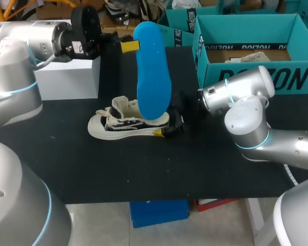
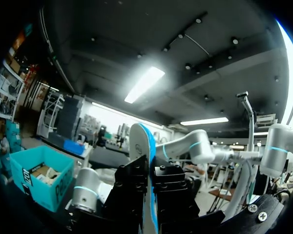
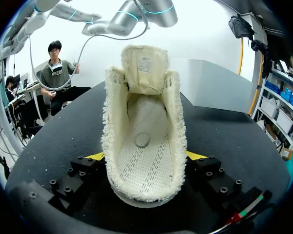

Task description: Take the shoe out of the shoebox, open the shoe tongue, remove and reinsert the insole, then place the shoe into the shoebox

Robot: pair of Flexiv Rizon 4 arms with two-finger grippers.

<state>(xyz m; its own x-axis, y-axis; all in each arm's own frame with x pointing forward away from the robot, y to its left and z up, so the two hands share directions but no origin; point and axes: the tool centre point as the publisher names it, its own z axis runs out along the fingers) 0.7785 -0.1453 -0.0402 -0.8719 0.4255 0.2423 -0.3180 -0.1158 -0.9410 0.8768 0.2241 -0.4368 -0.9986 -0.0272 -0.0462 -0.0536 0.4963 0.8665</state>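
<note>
L jaws: clamped on the blue insole (image 1: 152, 72), held upright over the shoe's opening | R jaws: gripping the heel of the cream shoe (image 3: 144, 141) from both sides, tongue (image 3: 142, 66) raised | shoe on my black table (image 1: 143, 169), teal shoebox (image 1: 246, 77) behind my right arm

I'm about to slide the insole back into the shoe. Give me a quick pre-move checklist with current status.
1. Left gripper shut on the blue foam insole: ok, clamped at one end, insole hanging upright.
2. Right gripper shut on the cream-and-black canvas shoe: ok, fingers against both sides near the heel.
3. Cream tongue folded open: ok.
4. Shoe's inside free of anything: ok, bare perforated footbed shows.
5. Insole's lower end lined up with the opening: cannot tell; they overlap in the head view.
6. Teal cardboard shoebox open: ok.
</note>
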